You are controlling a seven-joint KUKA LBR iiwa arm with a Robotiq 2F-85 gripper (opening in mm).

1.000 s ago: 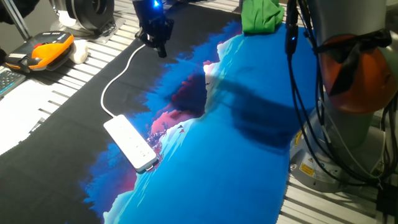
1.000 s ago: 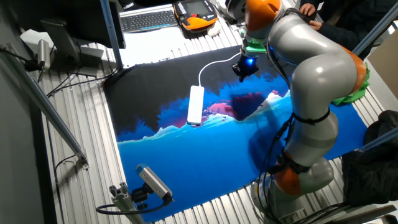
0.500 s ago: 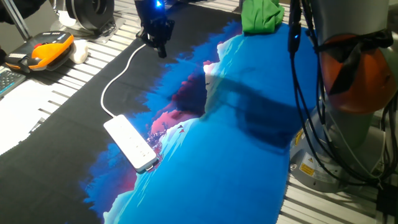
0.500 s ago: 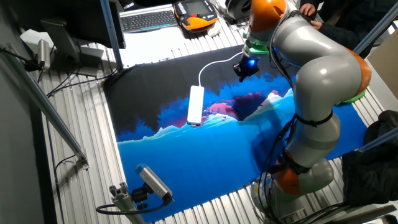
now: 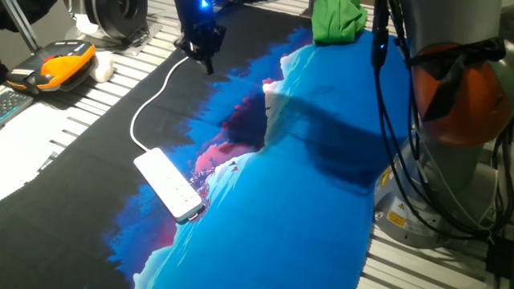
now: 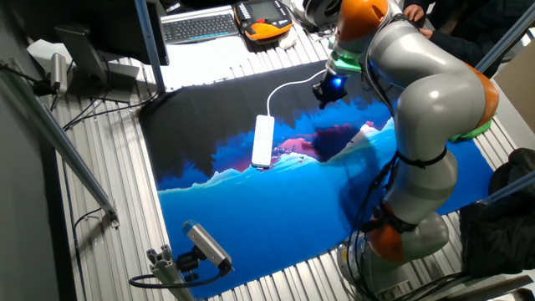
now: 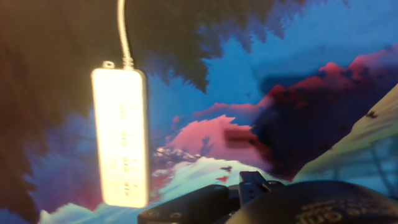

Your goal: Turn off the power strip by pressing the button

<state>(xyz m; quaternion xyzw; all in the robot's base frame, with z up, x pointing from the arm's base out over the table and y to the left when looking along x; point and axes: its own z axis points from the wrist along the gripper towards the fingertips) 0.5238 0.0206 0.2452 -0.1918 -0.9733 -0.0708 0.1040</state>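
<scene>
Barely shifted since a second ago, gripper hovers near the cord end, finger gap not discernible, well apart from the power strip, which lies flat on the printed cloth, long axis running well left of the gripper.

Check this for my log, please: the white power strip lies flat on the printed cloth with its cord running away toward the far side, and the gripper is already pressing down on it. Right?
Not quite. The gripper is not on the power strip; one fixed view shows it up over the far part of the cloth, near the cord, well away from the strip. The rest holds: the strip lies flat on the cloth, cord running away.
</scene>
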